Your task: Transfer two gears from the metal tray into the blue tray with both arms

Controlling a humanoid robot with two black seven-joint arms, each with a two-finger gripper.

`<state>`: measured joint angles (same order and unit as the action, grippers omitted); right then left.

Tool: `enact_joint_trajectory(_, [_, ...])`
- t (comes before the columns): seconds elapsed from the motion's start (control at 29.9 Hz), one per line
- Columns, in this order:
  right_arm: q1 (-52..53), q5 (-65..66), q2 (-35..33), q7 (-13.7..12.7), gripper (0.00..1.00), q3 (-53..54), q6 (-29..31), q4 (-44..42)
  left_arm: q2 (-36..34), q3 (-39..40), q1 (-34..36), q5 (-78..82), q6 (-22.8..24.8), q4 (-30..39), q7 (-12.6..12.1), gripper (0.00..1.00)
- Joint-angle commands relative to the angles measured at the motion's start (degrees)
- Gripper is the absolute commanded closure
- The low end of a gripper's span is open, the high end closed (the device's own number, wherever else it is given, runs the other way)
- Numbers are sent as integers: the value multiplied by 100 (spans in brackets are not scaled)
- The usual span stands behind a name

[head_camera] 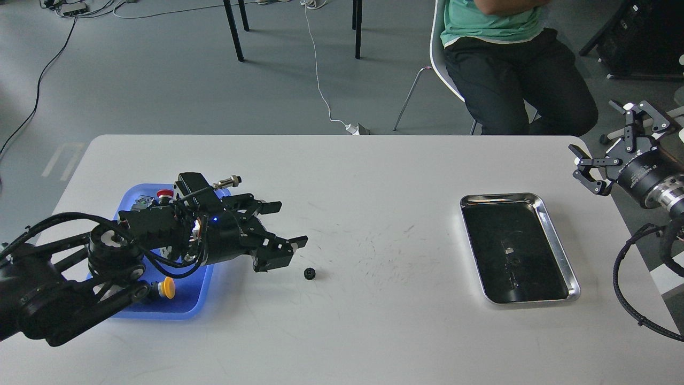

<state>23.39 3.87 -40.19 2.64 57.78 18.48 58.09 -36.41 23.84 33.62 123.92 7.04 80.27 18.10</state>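
One gear (309, 274), a tiny black toothed wheel, lies on the white table near the middle, outside both trays. My left gripper (292, 222) is open, low over the table just up and left of this gear, not touching it. The blue tray (179, 309) sits at the left, largely covered by my left arm. The metal tray (535, 301) sits at the right; I cannot make out a second gear on its dark reflective floor. My right gripper (599, 136) is open and empty, raised beyond the table's right edge.
Push-button switches lie in the blue tray: a red cap (165, 192) and a yellow cap (169, 287) show past my arm. A seated person (507, 59) and chair legs (235, 27) are beyond the table's far edge.
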Motion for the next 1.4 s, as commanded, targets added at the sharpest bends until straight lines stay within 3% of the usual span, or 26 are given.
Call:
enact_joint_trajectory(0.0, [-10,9,20,8,3,-38,-11,18,213,-2,-206,108,-36,-12,9,7])
enact_joint_trajectory(0.67, [-97,70,152,8,3,-91,6,18,978,-54,-734,108,-449,-926,18,11])
enact_joint_trajectory(0.97, [-97,70,161,8,3,-91,6,27,1013,-81,-918,108,-528,-926,18,22])
enact_joint_trajectory(1.37, [-89,70,161,8,3,-82,6,62,1083,-72,-936,108,-537,-1075,9,45])
